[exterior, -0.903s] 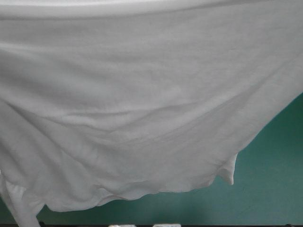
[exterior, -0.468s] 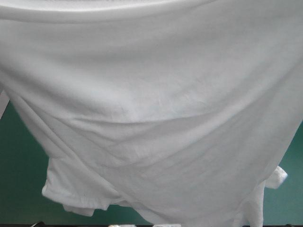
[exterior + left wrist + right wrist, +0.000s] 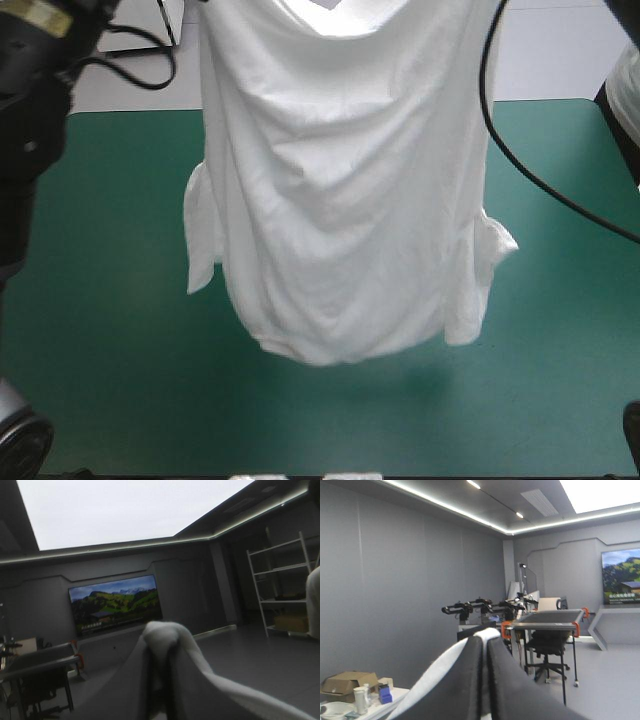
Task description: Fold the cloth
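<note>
Moved farther out since just before, no longer filling the high view: hangs the T-shirt (image 3: 340, 200) full length over the middle of the table (image 3: 100, 300), sleeves out sideways, hem low over the teal-green cover. Clamps the left gripper (image 3: 159, 650) on a white fold draped over its black fingers (image 3: 125, 690). Pinches the right gripper (image 3: 484, 639) all but closed on a white strip.

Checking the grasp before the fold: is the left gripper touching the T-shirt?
Touching. The left wrist view shows the T-shirt pinched in the shut left gripper, draped over its tips.
</note>
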